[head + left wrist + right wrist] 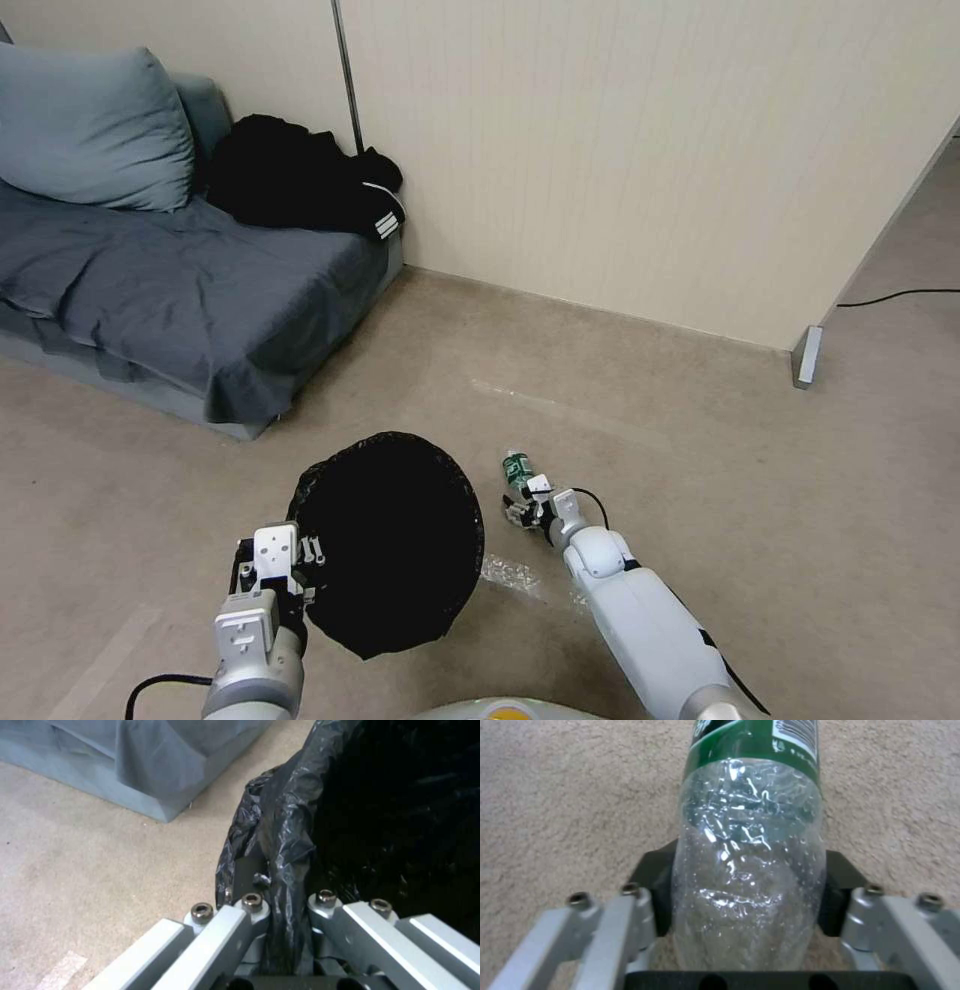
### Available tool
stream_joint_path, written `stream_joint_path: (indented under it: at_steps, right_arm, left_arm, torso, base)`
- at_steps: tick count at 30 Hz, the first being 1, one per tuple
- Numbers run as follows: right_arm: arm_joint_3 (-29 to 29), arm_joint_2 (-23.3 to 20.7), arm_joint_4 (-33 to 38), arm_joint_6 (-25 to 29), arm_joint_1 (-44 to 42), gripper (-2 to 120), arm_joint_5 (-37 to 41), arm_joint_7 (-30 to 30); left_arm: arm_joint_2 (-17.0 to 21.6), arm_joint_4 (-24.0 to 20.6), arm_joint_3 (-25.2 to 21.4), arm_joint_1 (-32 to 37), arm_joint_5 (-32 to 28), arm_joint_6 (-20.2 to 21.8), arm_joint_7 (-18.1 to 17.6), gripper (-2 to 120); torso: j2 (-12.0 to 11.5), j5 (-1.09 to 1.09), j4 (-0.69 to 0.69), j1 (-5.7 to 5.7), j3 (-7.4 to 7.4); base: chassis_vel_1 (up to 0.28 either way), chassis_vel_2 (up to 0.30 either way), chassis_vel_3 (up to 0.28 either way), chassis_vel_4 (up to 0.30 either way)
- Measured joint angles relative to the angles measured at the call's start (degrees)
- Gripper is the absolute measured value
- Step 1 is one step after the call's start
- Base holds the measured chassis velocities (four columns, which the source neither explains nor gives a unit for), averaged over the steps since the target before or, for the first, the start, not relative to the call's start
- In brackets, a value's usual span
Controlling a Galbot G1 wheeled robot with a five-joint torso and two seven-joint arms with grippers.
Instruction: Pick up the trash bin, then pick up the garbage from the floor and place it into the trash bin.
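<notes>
Wall [640, 150]: pale panelling behind the work; its end post stands at the right, with a black cable on the floor past it.
Sofa [180, 280]: grey, at my left, cut off by the frame edge; a cushion and a heap of black clothing with white stripes lie on it. My left wrist view catches one draped corner.
Floor [700, 470]: beige carpet. A patch of crinkled clear film lies between bin and right arm; I cannot make out what it is.
Bin [385, 540]: held up off the floor at my left front, mouth turned toward my head camera. The black liner covers rim and inside, so the white shell is hidden and the interior reads as plain dark; contents cannot be told.
Left claw [280, 907]: pressed together on the bin rim, one finger outside, one inside, crinkled liner bunched between them. Fingertips buried in the plastic.
Right claw [745, 896]: low at the carpet, right of the bin, pinching the bottle; black pads [652, 885] press both sides.
Bottle [750, 843]: clear, dented, wet with droplets inside, green label with a barcode. Base sits between my fingers, far end cut off by the frame; the head view shows the green label and clear far end ahead of the claw.
</notes>
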Motion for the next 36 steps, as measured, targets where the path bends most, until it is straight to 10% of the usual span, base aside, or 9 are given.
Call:
stream_joint_path:
  at_steps: [18, 36]
  right_arm:
    - [0.3, -1.2, 7.9, 1.5, -3.3, 23, -0.5, 2.8]
    - [-6.8, -9.5, 59.0, 19.6, -16.2, 23, 7.2, -12.2]
  left_arm:
    - [0.0, -0.3, -0.3, 0.0, 0.0, 0.1, 0.2, 1]
    - [0.0, 2.5, -0.2, -1.2, -1.2, 0.8, 0.0, 1]
  torso:
    - [0.0, 0.03, 0.02, 0.00, 0.01]
    - [0.0, 0.01, 0.02, 0.00, 0.00]
  base:
    - [0.000, 0.000, 0.000, 0.000]
    - [0.000, 0.000, 0.000, 0.000]
